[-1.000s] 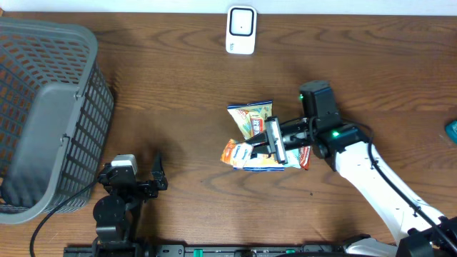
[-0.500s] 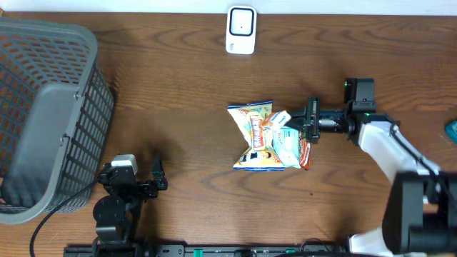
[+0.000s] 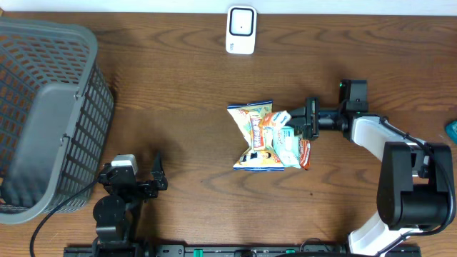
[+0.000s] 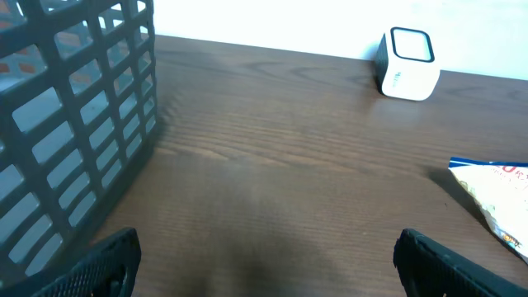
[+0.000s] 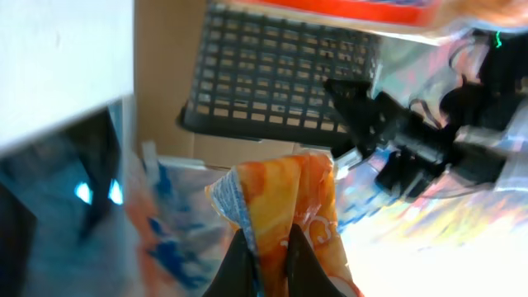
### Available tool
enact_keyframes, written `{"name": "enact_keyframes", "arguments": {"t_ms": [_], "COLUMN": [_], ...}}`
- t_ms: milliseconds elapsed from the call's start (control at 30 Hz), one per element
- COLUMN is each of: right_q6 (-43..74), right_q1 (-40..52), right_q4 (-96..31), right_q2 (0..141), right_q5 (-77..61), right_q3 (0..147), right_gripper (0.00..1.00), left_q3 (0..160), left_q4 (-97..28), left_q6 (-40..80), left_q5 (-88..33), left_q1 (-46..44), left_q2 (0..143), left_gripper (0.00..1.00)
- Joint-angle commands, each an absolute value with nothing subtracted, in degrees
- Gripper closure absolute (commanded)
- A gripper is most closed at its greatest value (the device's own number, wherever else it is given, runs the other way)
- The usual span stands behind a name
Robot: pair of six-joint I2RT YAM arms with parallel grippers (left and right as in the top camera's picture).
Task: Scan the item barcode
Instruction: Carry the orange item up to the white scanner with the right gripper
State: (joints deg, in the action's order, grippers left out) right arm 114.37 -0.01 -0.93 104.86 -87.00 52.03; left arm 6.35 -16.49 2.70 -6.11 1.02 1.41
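The right arm rises from its base at the near right edge of the table, then bends so that the wrist lies level, pointing left across the wood. Its right gripper (image 3: 304,123) is rolled onto its side, and its camera sees the room tipped over. The jaws are clenched on a crumpled edge of an orange packet (image 5: 285,194), with the two fingertips (image 5: 244,257) pinching the foil between them. That packet is held in the air, well above a loose bunch of snack packets (image 3: 263,137) lying on the table. The scanner (image 3: 241,30), a small white box, stands well apart from the gripper, farther out toward the table's back edge and to its left.

The left arm is folded low at the near edge, with the left gripper (image 3: 147,181) pointing away over bare wood. Its jaws are spread wide and hold nothing. The grey basket (image 4: 78,107) stands just to its left. From this gripper the scanner (image 4: 407,63) is far ahead to the right, and a corner of the packets (image 4: 493,195) shows to the right.
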Motion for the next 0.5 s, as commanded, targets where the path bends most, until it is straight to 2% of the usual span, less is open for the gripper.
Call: {"name": "enact_keyframes", "arguments": {"t_ms": [0, 100, 200, 267, 333, 400, 467], "right_q6": [109.2, 115.3, 114.4, 103.8, 93.3, 83.0, 72.2], "right_q1": [1.8, 4.0, 6.3, 8.3, 10.0, 11.5, 13.2], "right_q4": [11.2, 28.4, 48.7, 62.3, 70.3, 72.7, 68.1], "right_q2": [101.5, 97.7, 94.5, 93.4, 93.2, 93.2, 93.2], "right_q5": [-88.9, -86.9, -74.7, -64.1, -60.2, -58.3, -56.8], "right_q3": [52.8, 52.8, 52.8, 52.8, 52.8, 52.8, 52.8], "right_gripper": [0.99, 0.98, 0.99, 0.99, 0.99, 0.99, 0.99], "left_q3": [5.5, 5.5, 5.5, 5.5, 5.5, 5.5, 5.5], "left_q4": [-17.9, -17.9, -17.9, -17.9, -17.9, -17.9, -17.9], "left_q6": [1.7, 1.7, 1.7, 1.7, 1.7, 1.7, 1.7], "left_q5": [-6.9, -6.9, -6.9, -6.9, -6.9, -6.9, -6.9], "left_q1": [1.2, 1.2, 1.2, 1.2, 1.2, 1.2, 1.2], "left_q2": [1.4, 1.4, 1.4, 1.4, 1.4, 1.4, 1.4], "left_gripper": [0.02, 0.02, 0.02, 0.02, 0.02, 0.02, 0.02]}}
